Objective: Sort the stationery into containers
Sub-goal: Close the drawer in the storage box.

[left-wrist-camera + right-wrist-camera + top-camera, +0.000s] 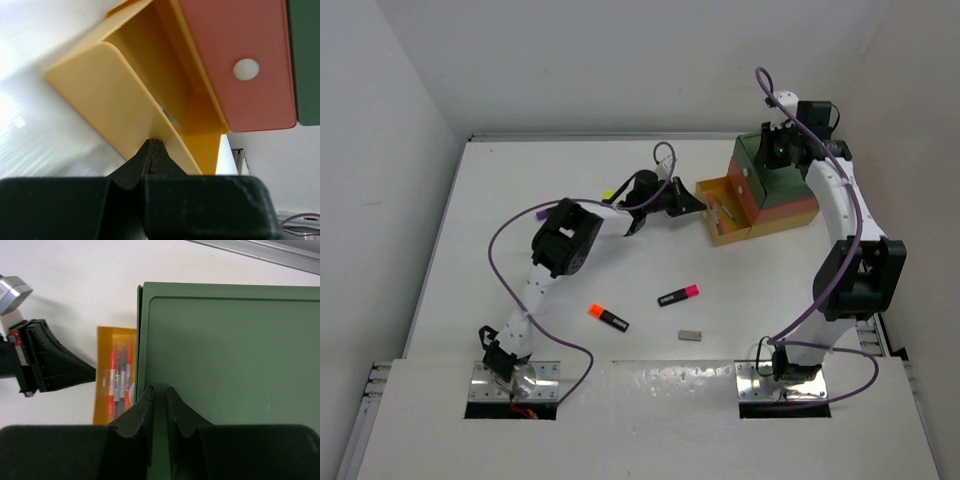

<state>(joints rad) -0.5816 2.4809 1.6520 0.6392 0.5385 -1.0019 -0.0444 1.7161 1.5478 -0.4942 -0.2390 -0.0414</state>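
Above: left pincer [701, 206] just beside the open yellow drawer [732, 238], highlighter [678, 295] well apart. Left wrist: its tips pressed together, touching the drawer front. Right wrist: right pincer [160, 392] slightly spread over the green drawer [225, 355], pens [120, 382] leftward.

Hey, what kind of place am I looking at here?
Probably a robotics lab test cell. A white table is boxed in by plain white walls. A left arm and a right arm are bolted at its near edge. Small stacked drawers and loose highlighters look staged for sorting.
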